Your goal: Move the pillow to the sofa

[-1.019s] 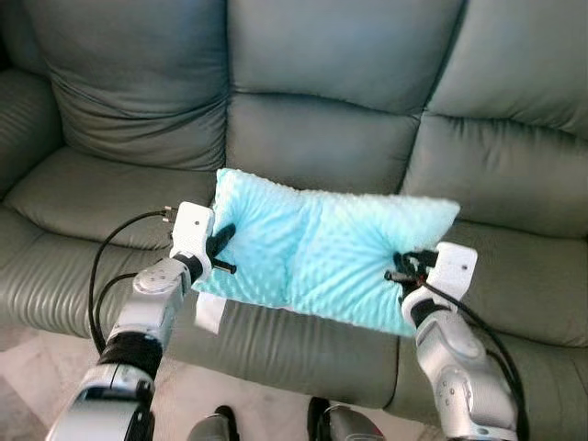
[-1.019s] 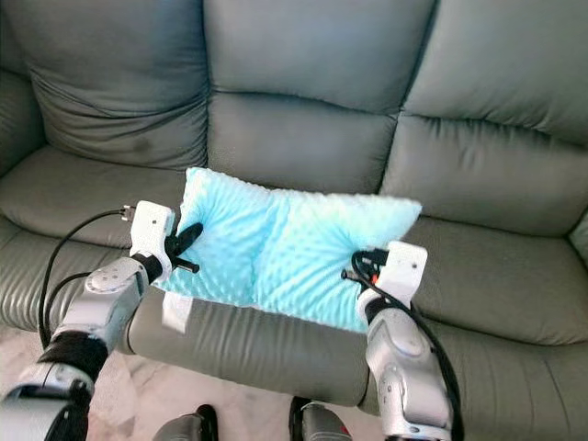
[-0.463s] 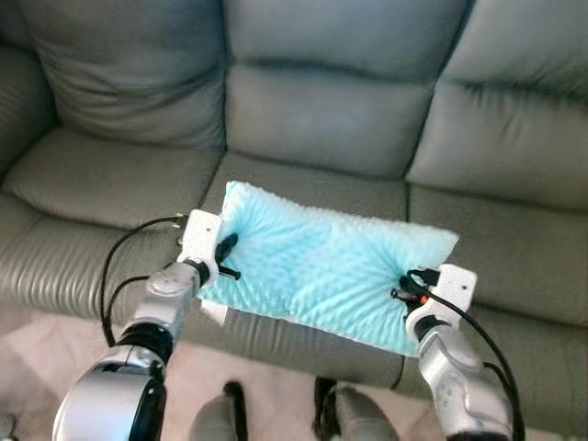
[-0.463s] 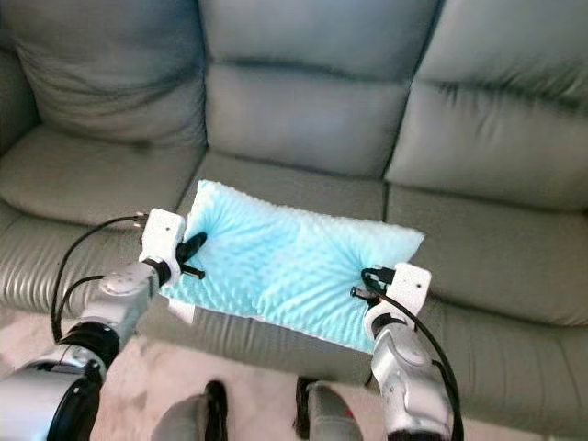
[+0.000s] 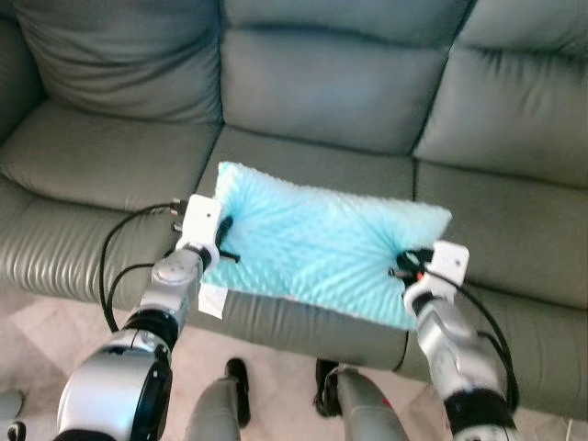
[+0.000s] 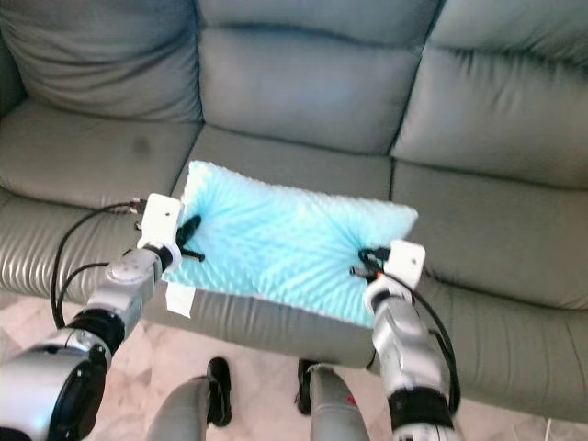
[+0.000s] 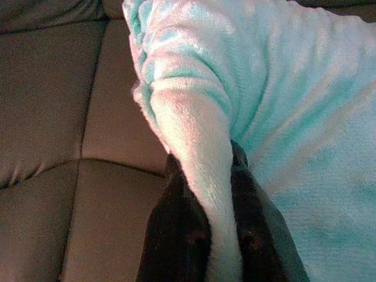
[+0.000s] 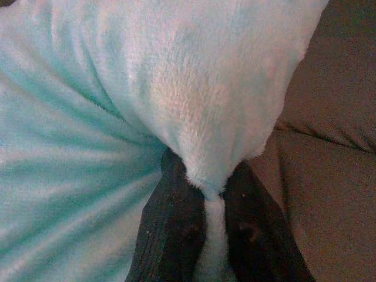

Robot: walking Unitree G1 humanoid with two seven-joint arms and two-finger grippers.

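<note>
We see our left gripper (image 5: 223, 246) at the left end of the pillow (image 5: 317, 243), its two black fingers (image 7: 176, 229) pinched tight on a fold of the plush fabric, which bulges out between them in the left wrist view. Just below that gripper a small white tag (image 5: 211, 300) hangs from the pillow's near edge; any writing on it is too small for us to read, and we find no other label or brand mark. The pillow itself is light turquoise with a dimpled, fuzzy cover, stretched crosswise between our two arms over the middle seat cushion of the sofa (image 5: 312, 87), with its near edge over the cushion's front lip. We cannot tell whether it rests on the cushion or hangs just above it. The sofa is grey-green leather with three back cushions. At the pillow's right end our right gripper (image 5: 401, 268) is likewise closed hard on a gathered corner of the fabric, the cloth puckering in radiating creases toward the fingers (image 8: 167, 229).
</note>
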